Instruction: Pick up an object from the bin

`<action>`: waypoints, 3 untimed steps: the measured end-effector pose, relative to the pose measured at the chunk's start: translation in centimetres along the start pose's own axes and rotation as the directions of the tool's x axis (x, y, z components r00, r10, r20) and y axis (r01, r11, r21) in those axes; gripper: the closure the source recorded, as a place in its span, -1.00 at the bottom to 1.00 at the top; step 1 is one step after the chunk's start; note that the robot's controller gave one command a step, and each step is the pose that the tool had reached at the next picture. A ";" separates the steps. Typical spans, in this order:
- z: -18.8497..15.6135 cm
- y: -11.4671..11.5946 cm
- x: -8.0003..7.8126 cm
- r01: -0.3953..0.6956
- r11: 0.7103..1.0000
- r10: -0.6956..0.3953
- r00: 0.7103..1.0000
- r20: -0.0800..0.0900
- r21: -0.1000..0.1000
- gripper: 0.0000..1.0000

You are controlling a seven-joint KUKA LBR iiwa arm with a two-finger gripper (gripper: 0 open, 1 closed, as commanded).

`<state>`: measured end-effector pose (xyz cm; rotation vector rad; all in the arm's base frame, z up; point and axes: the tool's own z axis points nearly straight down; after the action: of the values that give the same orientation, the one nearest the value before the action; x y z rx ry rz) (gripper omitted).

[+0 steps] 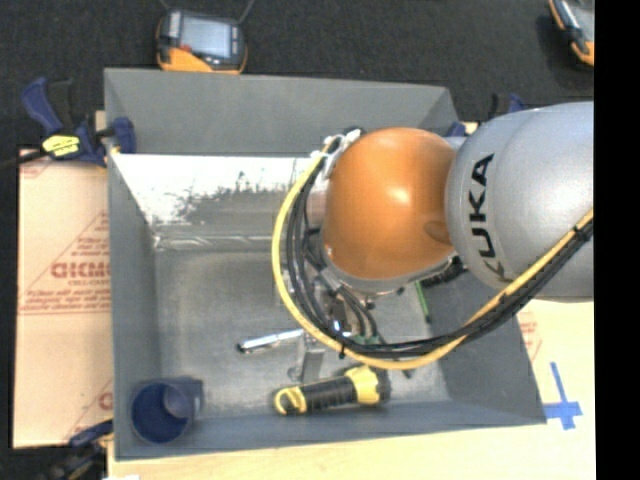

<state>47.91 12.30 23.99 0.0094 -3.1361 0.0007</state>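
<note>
My gripper is low near the front of the grey metal bin. It's mostly tucked under my orange wrist cover, so honestly I can't tell if it's open or closed. A thin shiny silver metal piece lies just beside it, and a black-and-yellow cylindrical tool handle lies right in front. A dark blue plastic cup sits in the front-left corner.

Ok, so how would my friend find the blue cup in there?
Start with the grey bin and go to its bottom-left corner in the camera view. The blue cup sits tucked in that corner. It is the only blue, round, hollow thing; its nearest neighbour, the black and yellow tool to its right, is long and thin.
</note>
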 end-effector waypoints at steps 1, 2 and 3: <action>-0.4 -0.1 -0.2 -0.004 1.000 0.004 1.000 0.008 -0.002 -1.00; 8.4 -2.8 -4.3 0.040 0.999 -0.040 0.999 0.014 -0.001 -1.00; 17.2 -4.3 -8.9 -0.088 0.996 0.088 0.996 0.023 -0.008 -1.00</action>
<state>56.69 8.00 6.78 -0.1292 -3.1566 -0.0095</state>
